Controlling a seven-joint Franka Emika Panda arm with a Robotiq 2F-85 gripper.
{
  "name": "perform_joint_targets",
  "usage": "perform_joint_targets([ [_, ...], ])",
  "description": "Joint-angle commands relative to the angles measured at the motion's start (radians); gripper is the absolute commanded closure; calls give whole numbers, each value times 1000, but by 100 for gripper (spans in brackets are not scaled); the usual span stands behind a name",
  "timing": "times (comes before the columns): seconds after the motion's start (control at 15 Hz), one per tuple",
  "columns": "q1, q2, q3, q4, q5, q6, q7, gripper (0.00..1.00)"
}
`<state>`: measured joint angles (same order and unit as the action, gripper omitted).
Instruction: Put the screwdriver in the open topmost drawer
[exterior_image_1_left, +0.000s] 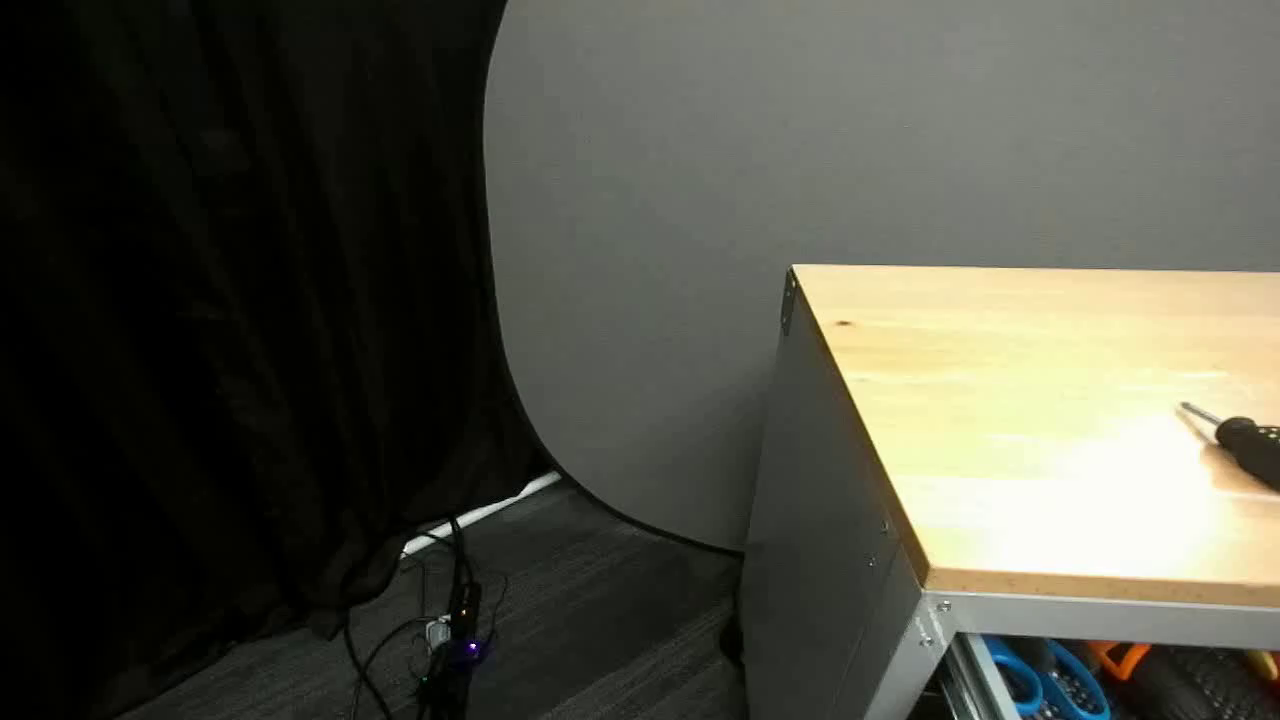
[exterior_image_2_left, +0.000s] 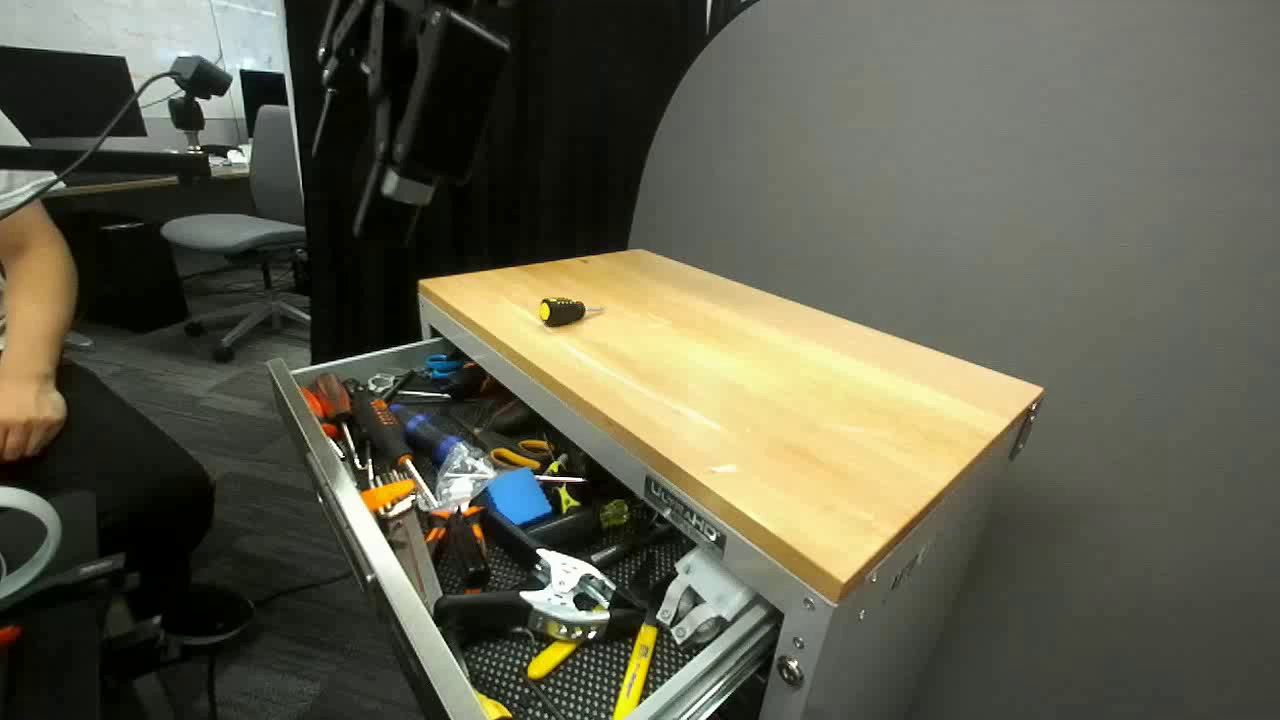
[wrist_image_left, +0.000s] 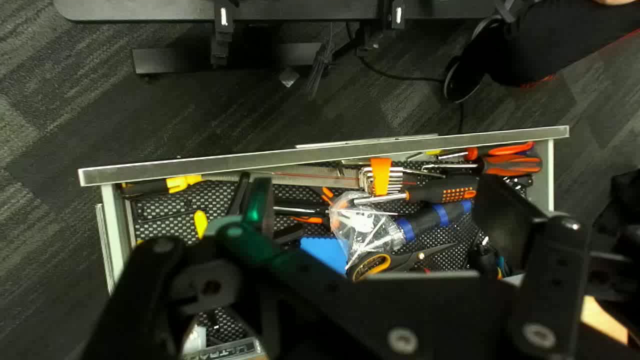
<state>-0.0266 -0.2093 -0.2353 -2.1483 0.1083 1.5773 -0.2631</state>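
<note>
So the claw (wrist_image_left: 378, 200) hung up high with its fingers (wrist_image_left: 260, 200) spread wide, and the wrist view looked down through that gap into the open topmost drawer (wrist_image_left: 325, 154). The screwdriver (exterior_image_2_left: 563, 312) lay on its side on the light wood surface (exterior_image_2_left: 740, 380), lower than the claw and well off to its right in an exterior view, chunky black-and-yellow handle on the claw's side and skinny shaft pointing away from it. Both exterior views had it up there on that surface. That drawer stuck out of the grey cabinet (exterior_image_2_left: 900, 640), down below the claw, and was honestly pretty stuffed. Between the claw's fingers in the wrist view I could make out a blue block (wrist_image_left: 325, 252), a clear plastic bag (wrist_image_left: 370, 225), a black tool (wrist_image_left: 425, 220) with blue bands, scissors (wrist_image_left: 407, 260) with a yellow-rimmed handle, and an orange clip (wrist_image_left: 381, 176) with a row of metal rods (wrist_image_left: 396, 180) in it. Farther down and right of the claw in an exterior view, a clamp (exterior_image_2_left: 567, 587) with black handles lay at the near end of the drawer, beside a yellow-handled tool (exterior_image_2_left: 638, 665). Behind the claw there was a black curtain (exterior_image_2_left: 560, 150), a person (exterior_image_2_left: 35, 280) sat lower and left of the claw, and a grey office chair (exterior_image_2_left: 235, 230) stood farther back on that side.
</note>
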Motion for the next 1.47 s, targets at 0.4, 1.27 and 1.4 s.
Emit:
perform_joint_targets([
  [0.4,-9,18,68,2,0,64,32,0],
  [1.27,149,306,340,50,-34,598,125,0],
  [1.4,158,341,355,60,-15,693,128,0],
])
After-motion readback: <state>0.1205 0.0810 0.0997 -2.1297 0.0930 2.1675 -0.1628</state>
